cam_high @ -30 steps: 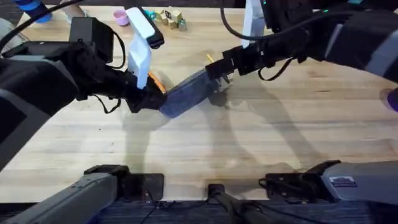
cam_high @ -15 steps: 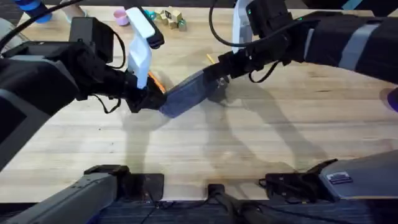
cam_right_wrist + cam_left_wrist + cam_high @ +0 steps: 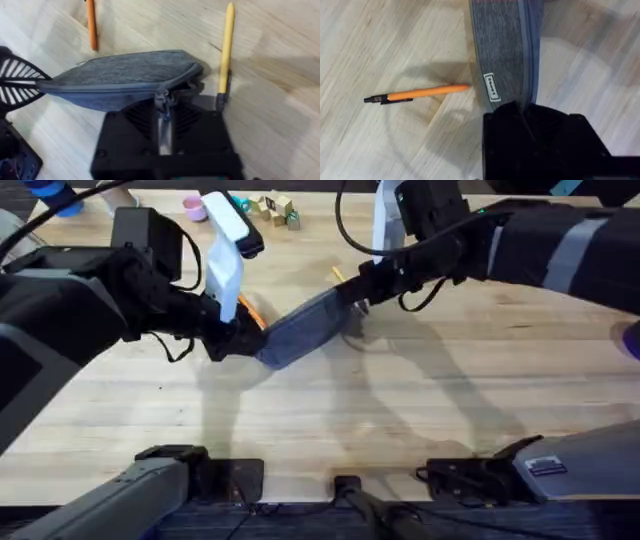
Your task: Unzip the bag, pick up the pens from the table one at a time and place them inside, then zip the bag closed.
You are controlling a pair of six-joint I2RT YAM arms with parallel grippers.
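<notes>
The blue-grey bag (image 3: 300, 328) lies slantwise in the middle of the table (image 3: 330, 420), stretched between both grippers. My left gripper (image 3: 235, 337) is shut on its near-left end, seen close in the left wrist view (image 3: 522, 107) with the bag (image 3: 505, 50) running away from it. My right gripper (image 3: 355, 293) is closing on the zipper pull (image 3: 162, 97) at the bag's far-right end (image 3: 125, 80). One orange pen (image 3: 252, 311) (image 3: 420, 93) (image 3: 91, 25) lies beside the left gripper. A second, yellower pen (image 3: 337, 274) (image 3: 226, 45) lies just past the right gripper.
A white part of the left arm stands tilted behind the left gripper. A pink cup (image 3: 194, 207) and small blocks (image 3: 277, 210) sit at the far edge. A purple object (image 3: 630, 340) is at the right edge. Bare wood stretches in front of the bag.
The right arm has swung left and its gripper has sunk slightly, closing on the bag's end. The left arm and both pens have stayed put.
</notes>
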